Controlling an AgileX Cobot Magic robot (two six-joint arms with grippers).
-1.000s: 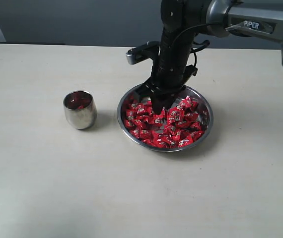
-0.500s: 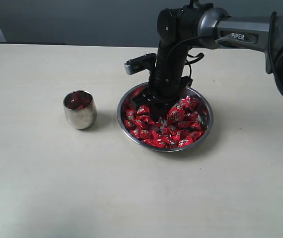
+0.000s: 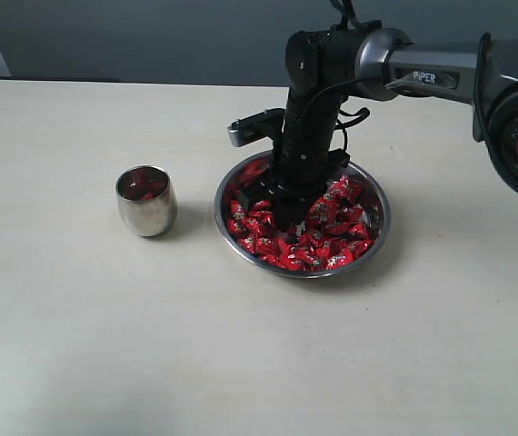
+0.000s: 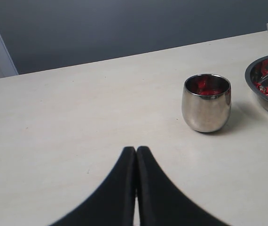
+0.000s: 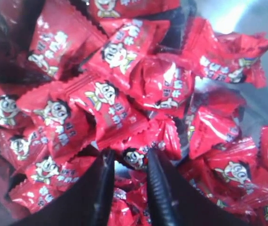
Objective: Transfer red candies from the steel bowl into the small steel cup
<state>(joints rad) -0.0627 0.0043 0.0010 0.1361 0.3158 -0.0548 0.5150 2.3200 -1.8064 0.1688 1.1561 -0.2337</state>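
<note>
The steel bowl (image 3: 304, 274) sits at the table's middle, filled with red candies (image 3: 332, 241). My right gripper (image 3: 282, 218) points down into the pile on the bowl's left side. In the right wrist view its fingers (image 5: 129, 155) are partly open and empty, and red candies with cartoon faces crowd around them. The small steel cup (image 3: 146, 202) stands to the left of the bowl with a few red candies inside (image 4: 207, 86). My left gripper (image 4: 136, 149) is shut and empty, raised over the table and well short of the cup (image 4: 206, 103).
The bowl's rim (image 4: 249, 77) shows at the edge of the left wrist view. A grey wall runs behind the table's far edge. Bare table surrounds the cup and bowl on all sides.
My right gripper has sunk lower into the candies and its jaws have narrowed slightly. The arm has swung slightly left. Cup and left gripper are unchanged.
</note>
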